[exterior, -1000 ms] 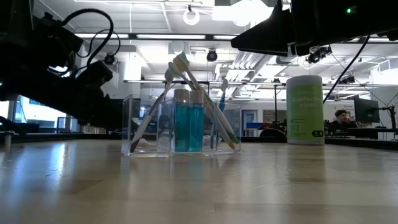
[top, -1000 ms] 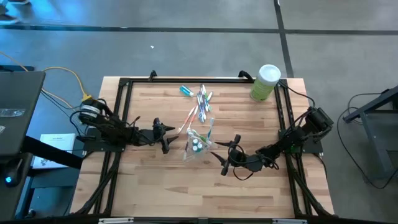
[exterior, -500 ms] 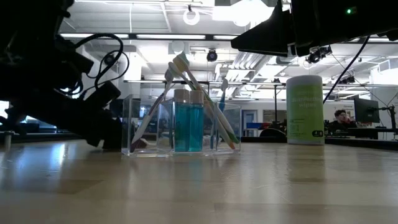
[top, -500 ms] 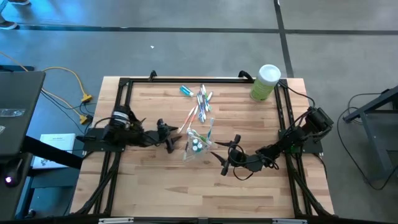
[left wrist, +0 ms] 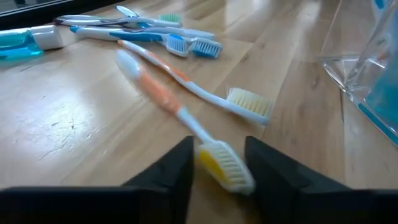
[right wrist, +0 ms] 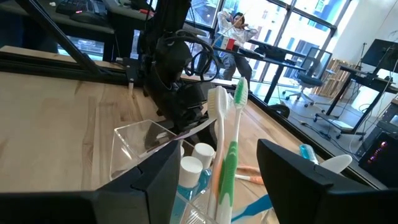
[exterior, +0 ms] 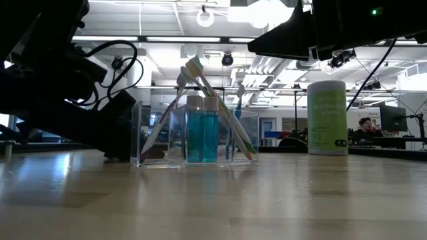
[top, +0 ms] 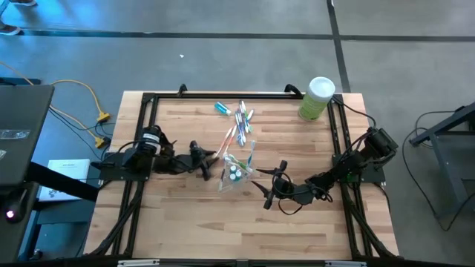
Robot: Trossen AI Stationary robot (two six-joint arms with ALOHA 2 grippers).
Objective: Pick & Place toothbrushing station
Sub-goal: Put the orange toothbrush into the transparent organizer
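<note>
A clear plastic holder [top: 236, 172] stands mid-table with teal toothpaste tubes [exterior: 202, 137] and toothbrushes [right wrist: 225, 155] upright in it. Several loose toothbrushes [top: 242, 119] and a toothpaste tube [top: 221, 108] lie toward the far edge. An orange-and-white toothbrush [left wrist: 168, 99] lies flat, its yellow-bristled head nearest my left gripper [left wrist: 219, 171], which sits low at the holder's left [top: 208, 163], closing on that head. My right gripper [top: 269, 185] stands open just right of the holder, whose brushes show ahead between its fingers. My left gripper has the yellow-bristled head [left wrist: 225, 167] of the orange-and-white toothbrush between its two fingers, one at each side. The fingers come nearly level from the table's left, at a slant to the brush. The brush lies flat on the table, its handle running away from the gripper.
A light-green canister with a white lid [top: 318, 98] stands at the far right corner. A second toothbrush with white bristles [left wrist: 245, 102] lies right beside the one between my left gripper's fingers. Black frame rails [top: 148, 100] run along the table's edges. Bare wood lies toward the near edge.
My left gripper has sunk to the table top and gone toward the clear holder, ending close to its left side. The holder, the brushes and my right gripper have stayed where they were.
</note>
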